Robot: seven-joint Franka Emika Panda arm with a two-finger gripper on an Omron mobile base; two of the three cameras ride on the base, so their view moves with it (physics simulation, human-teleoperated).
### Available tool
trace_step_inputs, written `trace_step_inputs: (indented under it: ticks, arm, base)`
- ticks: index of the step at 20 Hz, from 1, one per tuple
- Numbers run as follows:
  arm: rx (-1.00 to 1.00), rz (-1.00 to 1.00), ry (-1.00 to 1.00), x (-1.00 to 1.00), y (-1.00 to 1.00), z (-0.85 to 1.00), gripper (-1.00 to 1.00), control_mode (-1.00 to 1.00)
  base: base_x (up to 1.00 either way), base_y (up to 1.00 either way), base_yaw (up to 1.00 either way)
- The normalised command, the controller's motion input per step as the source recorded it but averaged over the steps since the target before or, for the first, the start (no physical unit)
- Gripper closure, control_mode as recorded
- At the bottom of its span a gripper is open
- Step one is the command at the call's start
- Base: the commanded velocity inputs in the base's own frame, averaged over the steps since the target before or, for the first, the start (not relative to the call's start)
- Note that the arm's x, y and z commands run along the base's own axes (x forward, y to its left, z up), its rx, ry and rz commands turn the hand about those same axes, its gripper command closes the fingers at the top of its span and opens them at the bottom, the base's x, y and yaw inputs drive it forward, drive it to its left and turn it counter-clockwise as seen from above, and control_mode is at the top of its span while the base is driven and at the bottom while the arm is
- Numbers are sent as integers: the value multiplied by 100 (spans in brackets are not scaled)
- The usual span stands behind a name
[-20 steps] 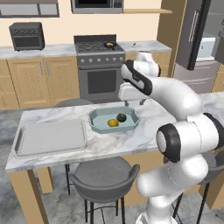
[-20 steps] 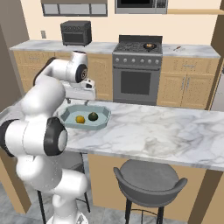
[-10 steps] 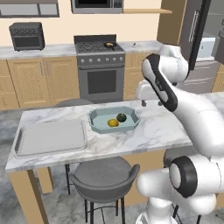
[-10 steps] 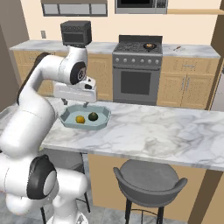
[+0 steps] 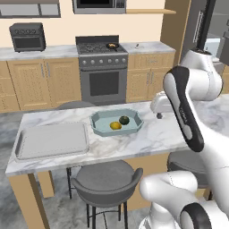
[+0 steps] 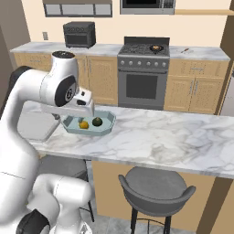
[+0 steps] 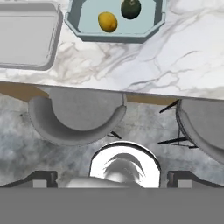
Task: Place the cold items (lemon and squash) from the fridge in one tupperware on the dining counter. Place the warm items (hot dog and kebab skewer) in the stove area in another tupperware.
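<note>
- One lemon [image 5: 116, 125] and one dark squash [image 5: 124, 120], side by side in the same pale blue tupperware [image 5: 99, 127], mid-frame in the left base view, on the marble counter [image 5: 147, 138]
- One more container: a grey tray [image 5: 51, 140], left of the tupperware, apart from it
- Two grey stools [image 5: 105, 179] tucked under the counter's near edge; hand view shows both seats from above, lower half of frame
- Gripper [image 6: 89, 109] sits left of centre in the right base view, high up and short of the tupperware, back toward the robot's base, fingers spread wide, holding nothing
- Hand view looks straight down: lemon [image 7: 107, 22] and squash [image 7: 131, 8] at top centre, tray corner at upper left
- Base views add the back wall: stove [image 5: 102, 71] with one pan [image 5: 111, 45] on top, a toaster oven [image 5: 27, 36] at upper left, wood cabinets, a microwave [image 5: 93, 5] at the top edge
- Fridge [image 5: 214, 27] at upper right of the left base view
- Floor grey
</note>
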Motion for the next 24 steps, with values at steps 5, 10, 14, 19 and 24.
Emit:
trace_step_inputs:
  ticks: [5,10,14,19,24]
  arm:
    - [-14,2,-1,-34,19,-9,-100,-100]
    - [-7,4,8,-19,15,-9,-100,-100]
    - [0,0,0,0,0,0,-100,100]
    - [0,0,0,0,0,0,-100,100]
    - [0,0,0,0,0,0,-100,100]
  base:
    - [0,0,0]
    - [0,0,0]
    - [-59,53,0]
    - [-52,97,0]
    - [-33,100,0]
